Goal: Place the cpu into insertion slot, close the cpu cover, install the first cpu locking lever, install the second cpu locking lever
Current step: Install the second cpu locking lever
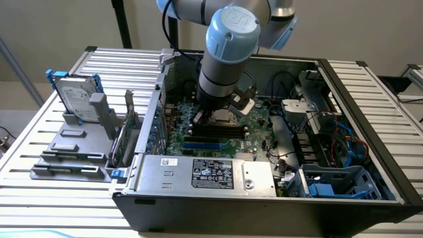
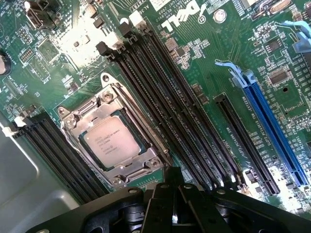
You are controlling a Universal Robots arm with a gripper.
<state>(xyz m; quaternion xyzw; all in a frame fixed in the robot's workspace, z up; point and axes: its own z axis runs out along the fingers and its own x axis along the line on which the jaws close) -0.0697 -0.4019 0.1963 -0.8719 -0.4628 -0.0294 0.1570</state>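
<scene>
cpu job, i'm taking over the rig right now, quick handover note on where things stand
Gripper: fingers shut, holding nothing, hovering over the motherboard just beside the socket.
The cpu lies flat in the insertion slot, metal face up.
The cpu cover is down around the chip, which shows through its window.
Done: chip placed, cover closed.
Left: whether either locking lever is latched cannot be told from these views, so check both before going on.
In the exterior view the arm reaches down into the open computer case.
</scene>
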